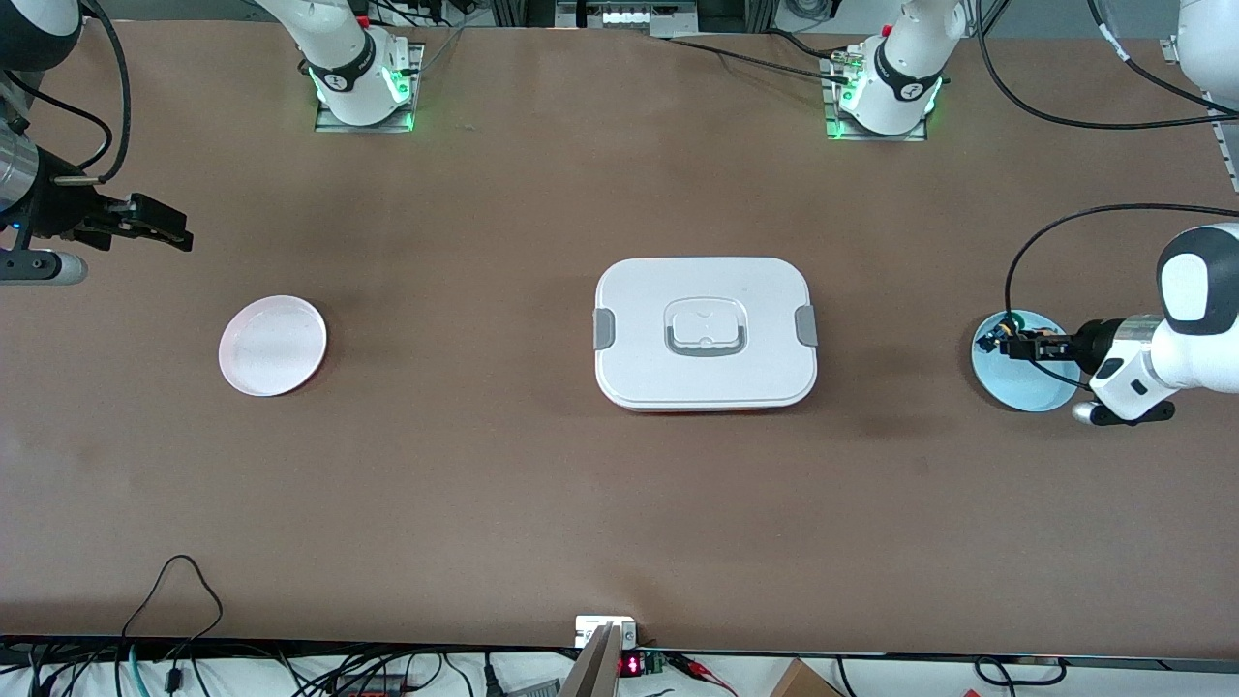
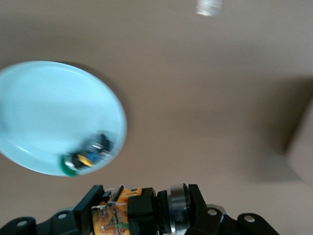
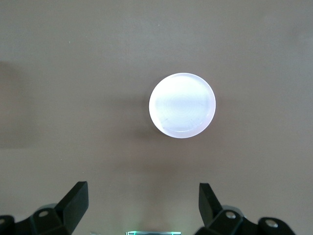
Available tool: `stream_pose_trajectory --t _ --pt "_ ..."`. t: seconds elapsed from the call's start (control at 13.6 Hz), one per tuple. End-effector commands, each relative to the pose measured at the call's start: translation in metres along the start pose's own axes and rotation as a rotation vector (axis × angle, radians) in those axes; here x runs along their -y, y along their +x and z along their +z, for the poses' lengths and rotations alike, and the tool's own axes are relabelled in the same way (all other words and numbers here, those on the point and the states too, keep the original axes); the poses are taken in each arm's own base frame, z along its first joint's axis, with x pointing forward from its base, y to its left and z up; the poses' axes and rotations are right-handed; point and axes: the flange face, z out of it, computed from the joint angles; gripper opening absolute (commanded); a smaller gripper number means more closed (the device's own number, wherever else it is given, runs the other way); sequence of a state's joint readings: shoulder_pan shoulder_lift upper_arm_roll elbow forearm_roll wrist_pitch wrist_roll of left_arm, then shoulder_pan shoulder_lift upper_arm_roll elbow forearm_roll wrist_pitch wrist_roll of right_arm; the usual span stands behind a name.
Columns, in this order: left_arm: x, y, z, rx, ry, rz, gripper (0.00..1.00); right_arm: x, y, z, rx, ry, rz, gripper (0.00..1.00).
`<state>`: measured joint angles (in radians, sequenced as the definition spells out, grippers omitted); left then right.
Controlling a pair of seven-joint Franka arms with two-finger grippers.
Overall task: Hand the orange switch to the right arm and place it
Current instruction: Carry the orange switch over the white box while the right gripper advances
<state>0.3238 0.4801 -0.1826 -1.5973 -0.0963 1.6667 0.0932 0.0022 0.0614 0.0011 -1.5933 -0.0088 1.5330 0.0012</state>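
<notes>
My left gripper [image 2: 144, 197] is shut on the orange switch [image 2: 139, 213], a black body with an orange part and a silver ring, clamped between the black fingers. In the front view the left gripper [image 1: 1014, 344] holds it in the air over the light blue plate [image 1: 1031, 387] at the left arm's end of the table. A second switch with a green cap and blue part [image 2: 88, 156] lies in that plate [image 2: 44, 112]. My right gripper [image 1: 163, 225] is open and empty, in the air at the right arm's end; it also shows in the right wrist view [image 3: 143, 196].
A pale pink round plate [image 1: 273, 346] lies on the table near the right gripper and shows in the right wrist view [image 3: 182, 105]. A white lidded box with grey clips [image 1: 705, 334] sits mid-table between the two plates. Cables run along the table edge nearest the front camera.
</notes>
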Motion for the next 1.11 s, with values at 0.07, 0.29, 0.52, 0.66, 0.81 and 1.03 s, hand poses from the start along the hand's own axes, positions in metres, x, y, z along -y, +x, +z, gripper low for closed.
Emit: stream_pose_trajectory --t 0.07,0.29,0.52,0.66,0.81,1.03 --pt "-0.096 -0.010 -0.041 0.047 -0.156 0.139 0.30 0.007 0.000 -0.003 0.009 0.006 -0.010 1.00" --pt "-0.153 -0.025 -0.059 0.069 -0.358 0.248 0.29 0.020 0.001 -0.001 0.012 0.003 -0.033 1.00" --pt "-0.197 -0.030 -0.069 0.052 -0.607 0.357 0.29 0.034 0.004 0.006 0.028 0.002 -0.064 1.00" --pt "-0.232 -0.037 -0.073 0.017 -0.662 0.452 0.28 0.038 0.006 0.017 0.062 0.010 -0.089 1.00" --pt "-0.276 -0.043 -0.076 -0.077 -0.726 0.602 0.28 0.040 0.005 0.018 0.076 0.072 -0.103 1.00" --pt "-0.335 -0.054 -0.074 -0.231 -0.766 0.762 0.28 0.050 0.001 0.015 0.087 0.076 -0.112 1.00"
